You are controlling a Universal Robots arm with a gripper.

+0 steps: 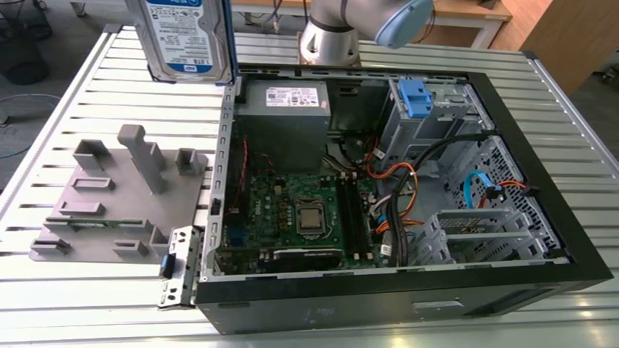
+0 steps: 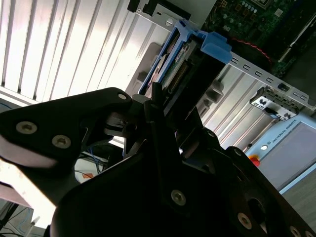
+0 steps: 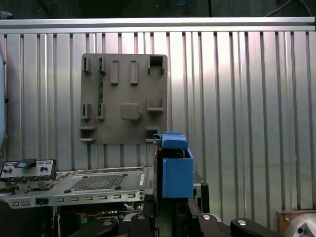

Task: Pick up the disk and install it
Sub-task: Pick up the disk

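Silver slatted table (image 1: 97, 308) w/ open PC case (image 1: 406, 308); disk (image 1: 184, 36) tight betw. fingers (image 2: 158, 113).

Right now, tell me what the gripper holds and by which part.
The gripper holds the disk, clamped at the end opposite its blue tab.

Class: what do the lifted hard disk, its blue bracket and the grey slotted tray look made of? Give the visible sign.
Silver rectangular hard disk: likely metal, dull silver casing around a white-and-blue label. Blue bracket: probably moulded plastic, uniform matt colour. Grey slotted tray: seemingly plastic, matt, blocky moulded posts.
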